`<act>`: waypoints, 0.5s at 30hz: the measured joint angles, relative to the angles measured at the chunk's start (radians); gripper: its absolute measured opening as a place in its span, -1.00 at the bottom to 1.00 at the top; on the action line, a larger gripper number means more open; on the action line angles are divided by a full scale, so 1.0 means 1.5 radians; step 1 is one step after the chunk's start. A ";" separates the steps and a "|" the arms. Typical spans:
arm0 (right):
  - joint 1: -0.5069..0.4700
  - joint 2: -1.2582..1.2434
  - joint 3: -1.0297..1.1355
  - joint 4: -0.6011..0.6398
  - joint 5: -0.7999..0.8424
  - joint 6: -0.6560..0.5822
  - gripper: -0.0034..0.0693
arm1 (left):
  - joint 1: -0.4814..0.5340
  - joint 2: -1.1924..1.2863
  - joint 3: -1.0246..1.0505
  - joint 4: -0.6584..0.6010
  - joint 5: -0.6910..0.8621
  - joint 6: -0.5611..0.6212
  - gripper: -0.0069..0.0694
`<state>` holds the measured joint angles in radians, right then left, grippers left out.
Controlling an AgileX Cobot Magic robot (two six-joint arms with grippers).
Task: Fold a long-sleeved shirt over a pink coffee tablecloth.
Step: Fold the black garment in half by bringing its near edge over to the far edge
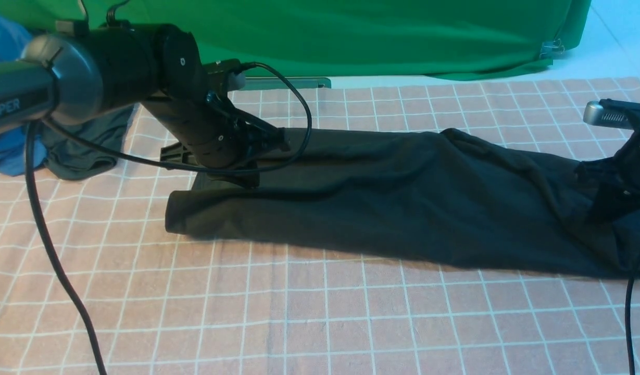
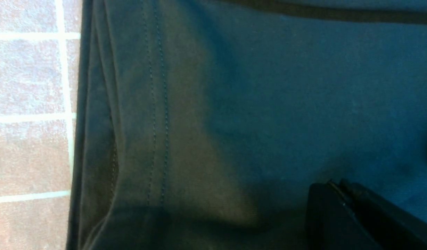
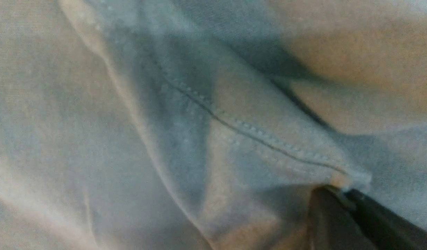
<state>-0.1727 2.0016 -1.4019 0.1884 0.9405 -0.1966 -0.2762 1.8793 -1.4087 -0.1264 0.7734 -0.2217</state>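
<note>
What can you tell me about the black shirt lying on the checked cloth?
The shirt is black, soft cotton-looking cloth with stitched hems. It lies folded into a long, narrow band across the pink checked tablecloth, flat at its left end and rumpled at its right. The left gripper, shut, rests on its left end; the right gripper is shut on a stitched hem at the right end. No print or label shows.

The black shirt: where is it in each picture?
Front view: the black long-sleeved shirt stretches across the middle, to the right edge.
Left wrist view: it fills most of the picture.
Right wrist view: it fills nearly the whole picture.
Shared landmark: the pink grid tablecloth, in front and left wrist views only.
</note>
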 joint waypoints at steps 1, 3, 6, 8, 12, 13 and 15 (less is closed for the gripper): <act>0.000 -0.001 0.000 0.000 0.000 -0.002 -0.78 | 0.000 0.000 0.000 0.000 0.000 0.000 -0.79; 0.000 -0.016 0.000 -0.001 0.000 -0.010 -0.79 | 0.000 0.000 0.000 0.001 0.000 0.000 -0.79; 0.000 -0.038 -0.004 -0.006 -0.001 -0.011 -0.79 | 0.000 0.000 0.000 0.002 0.000 0.000 -0.79; 0.000 -0.051 -0.019 -0.011 -0.001 -0.011 -0.79 | 0.000 0.000 0.000 0.002 0.000 0.000 -0.79; 0.000 -0.056 -0.051 -0.018 -0.002 -0.012 -0.79 | -0.001 0.000 0.000 0.005 -0.001 0.000 -0.79; 0.000 -0.056 -0.059 -0.022 -0.003 -0.012 -0.79 | -0.001 0.000 0.000 0.005 -0.001 0.000 -0.79; 0.000 -0.056 -0.068 -0.028 -0.006 -0.012 -0.79 | -0.001 0.000 0.000 0.005 -0.001 0.001 -0.79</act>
<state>-0.1727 1.9170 -1.5040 0.1463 0.9317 -0.2146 -0.2770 1.8793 -1.4087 -0.1185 0.7724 -0.2207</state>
